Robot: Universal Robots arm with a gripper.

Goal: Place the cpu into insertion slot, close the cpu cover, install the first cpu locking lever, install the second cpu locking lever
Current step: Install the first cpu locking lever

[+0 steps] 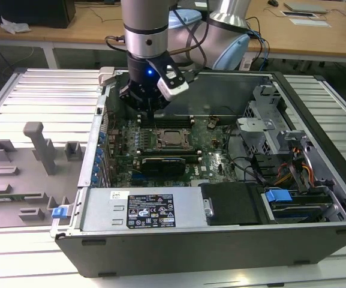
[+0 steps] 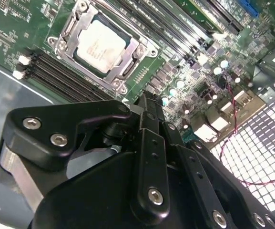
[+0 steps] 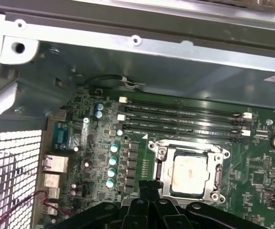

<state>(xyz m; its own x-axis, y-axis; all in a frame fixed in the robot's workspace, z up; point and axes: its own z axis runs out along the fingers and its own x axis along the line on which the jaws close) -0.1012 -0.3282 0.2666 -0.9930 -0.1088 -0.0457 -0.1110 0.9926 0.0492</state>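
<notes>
One arm, one gripper, hanging tips-down inside the open computer case. Reading the exterior view left to right: well off to the exterior view's left of the gripper, outside the case, lies a grey fixture plate with upright blocks. Directly under the fingertips run the long memory slots. Just beyond them, slightly to the exterior view's right of the gripper and lower, is the cpu, silver top up. Nearer the camera than the cpu lies a black expansion card. Well to the exterior view's right of the gripper are the metal drive cage and a blue clip. In both wrist views the fingers are closed tip to tip with nothing between them. The tips are near the socket but apart from it. In the second wrist view the cpu is seated in the insertion slot. In the first wrist view the cpu cover lies flat around the chip, framing its top plate, with the memory slots on the far side of it from the gripper.
</notes>
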